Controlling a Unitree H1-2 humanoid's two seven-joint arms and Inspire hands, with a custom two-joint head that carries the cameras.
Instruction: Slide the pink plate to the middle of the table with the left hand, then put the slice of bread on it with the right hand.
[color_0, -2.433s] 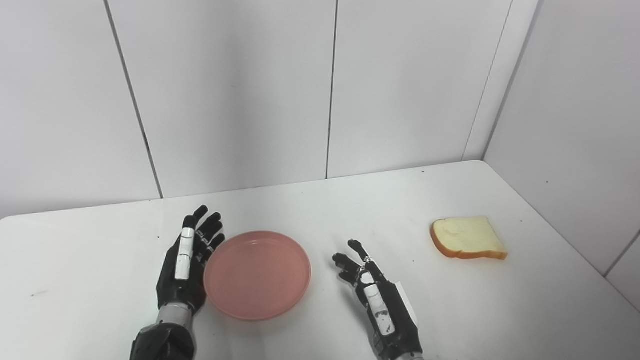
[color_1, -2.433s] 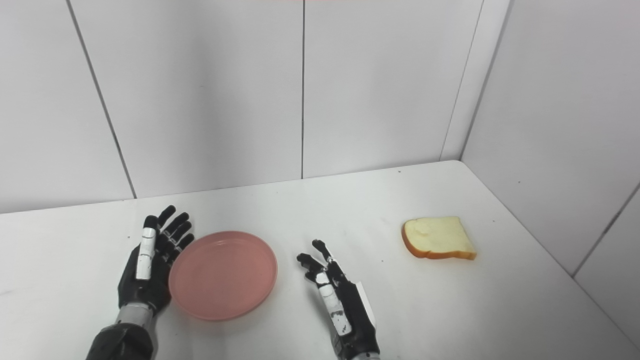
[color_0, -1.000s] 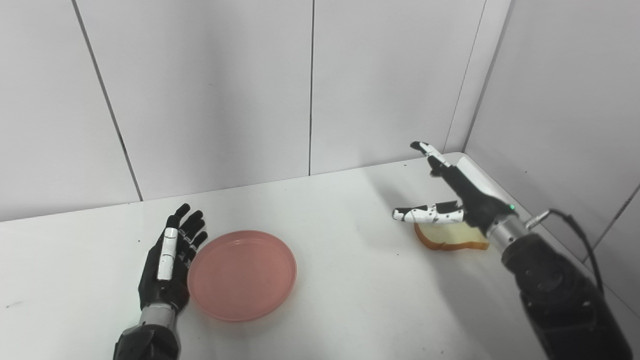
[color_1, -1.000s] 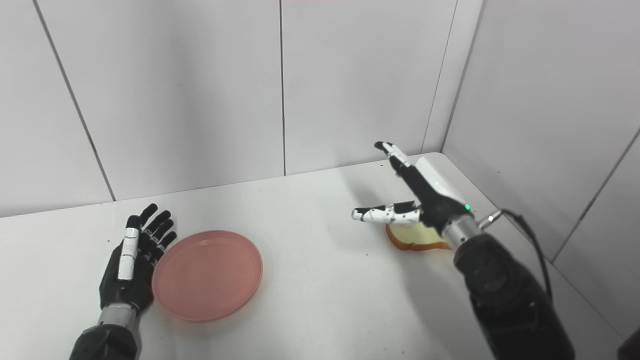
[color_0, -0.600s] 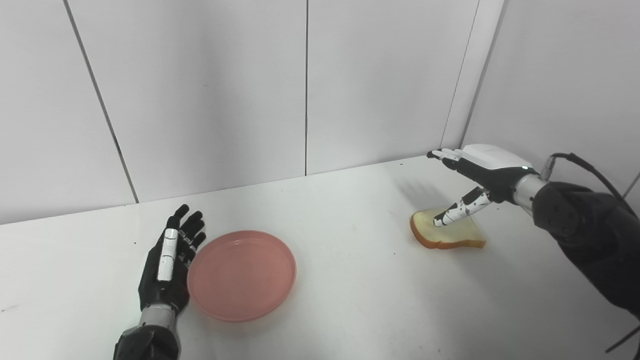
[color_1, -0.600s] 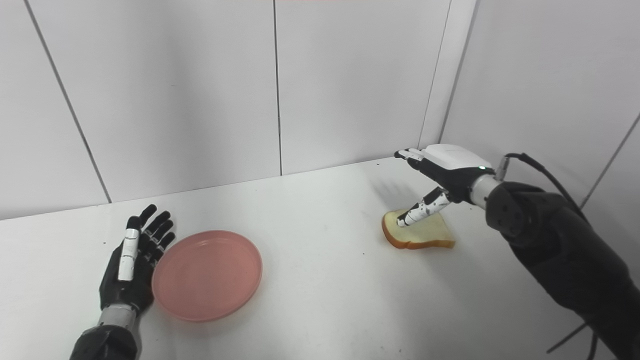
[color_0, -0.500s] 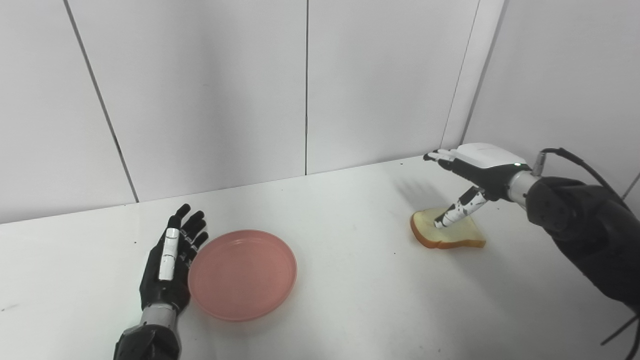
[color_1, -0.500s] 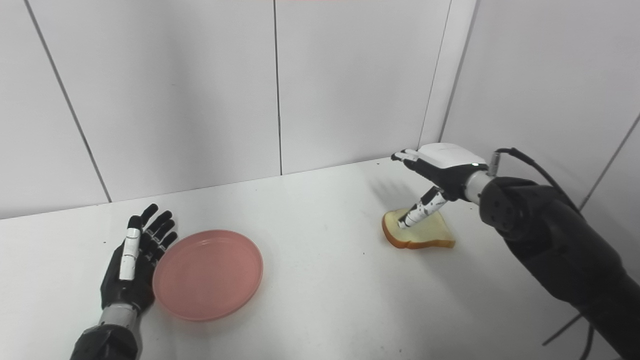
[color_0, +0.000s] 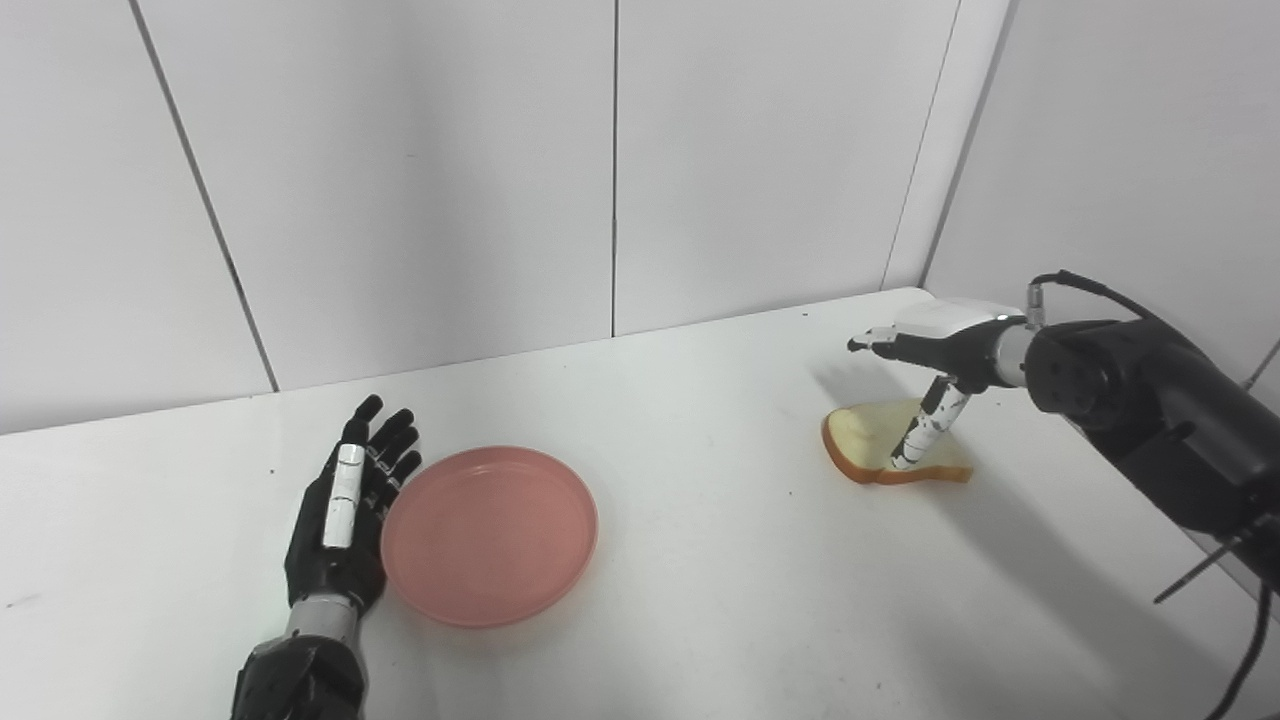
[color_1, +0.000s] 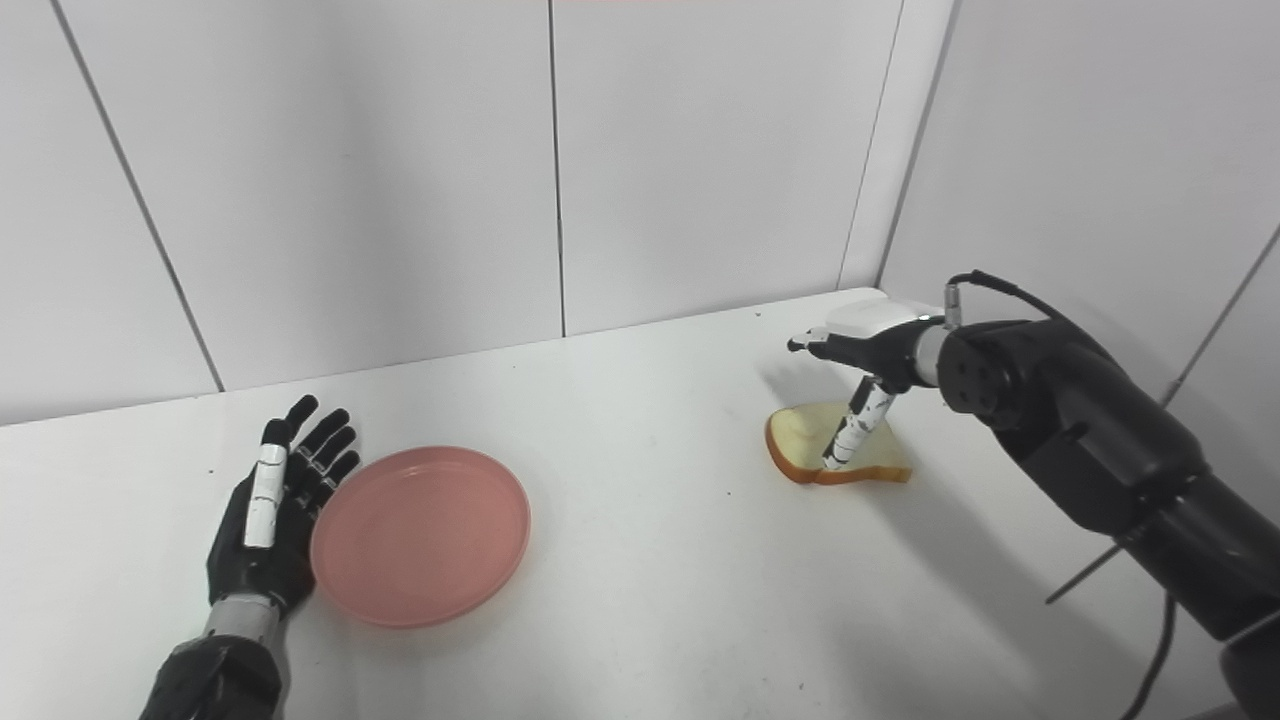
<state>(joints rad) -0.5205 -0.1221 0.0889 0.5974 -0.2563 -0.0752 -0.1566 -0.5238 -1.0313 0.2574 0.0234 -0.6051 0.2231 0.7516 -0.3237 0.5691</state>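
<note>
Left hand (color_0: 340, 520) rests on its outer edge near the front-left part of the white worktop (color_0: 720, 600), palm side toward the plate, fingers (color_0: 385, 445) extended and apart, holding nothing. Its inner edge sits just beside the left rim of the pink plate (color_0: 489, 534); actual contact cannot be confirmed from either view. Plate rests flat on the worktop, left of the centre line and toward the front edge, with nothing on it. Farther back and toward the right edge, the slice of bread (color_0: 893, 453) lies flat on the worktop, well apart from the plate, crust edge facing the front. Right arm comes in from the right side and reaches over the slice. Right hand (color_0: 940, 355) is held above the bread, white back upward, fingers stretched toward the back-left and apart, not closed on anything. Its thumb (color_0: 925, 428) points down, the tip meeting the top face of the slice near its front edge. Bread not lifted. Behind the worktop, white wall panels (color_0: 420, 170) meet at the back-right corner.
</note>
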